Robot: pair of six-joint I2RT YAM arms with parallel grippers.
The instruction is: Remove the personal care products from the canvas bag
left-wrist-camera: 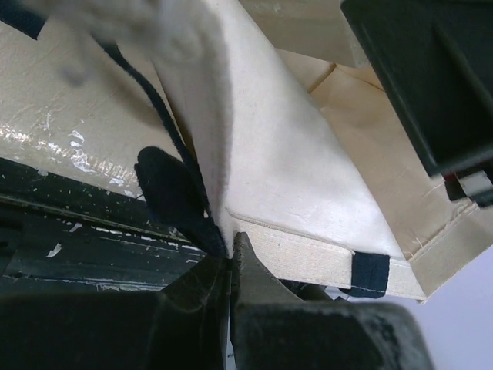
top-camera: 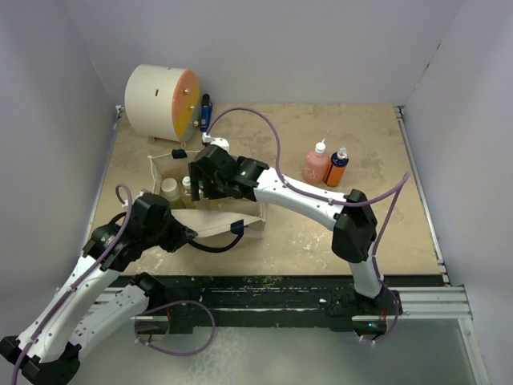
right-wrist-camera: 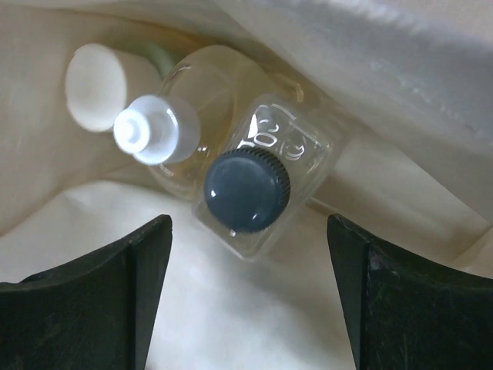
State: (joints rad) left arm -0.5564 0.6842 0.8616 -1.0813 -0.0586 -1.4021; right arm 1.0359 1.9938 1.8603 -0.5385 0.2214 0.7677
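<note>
Where everything stands: tan, scuffed worktop (top-camera: 345,241).
Drum: white drum with orange face (top-camera: 156,100), lying on its side in the far left corner.
Bag: canvas bag (top-camera: 210,226), left of centre, just in front of the drum, mouth open.
Left arm: left pincer (left-wrist-camera: 228,262) pressed together on the bag's near rim, at the navy strap.
Right arm: right pincer (right-wrist-camera: 248,223) spread inside the bag's mouth, directly over the clear bottle, not touching it.
Out of bag: pink white-capped bottle (top-camera: 316,164) and orange dark-capped bottle (top-camera: 337,168), upright, side by side, right of centre.
In bag: clear dark-capped bottle (right-wrist-camera: 246,189) against a small white-capped bottle (right-wrist-camera: 154,131); round white lid (right-wrist-camera: 94,85) just beyond.
</note>
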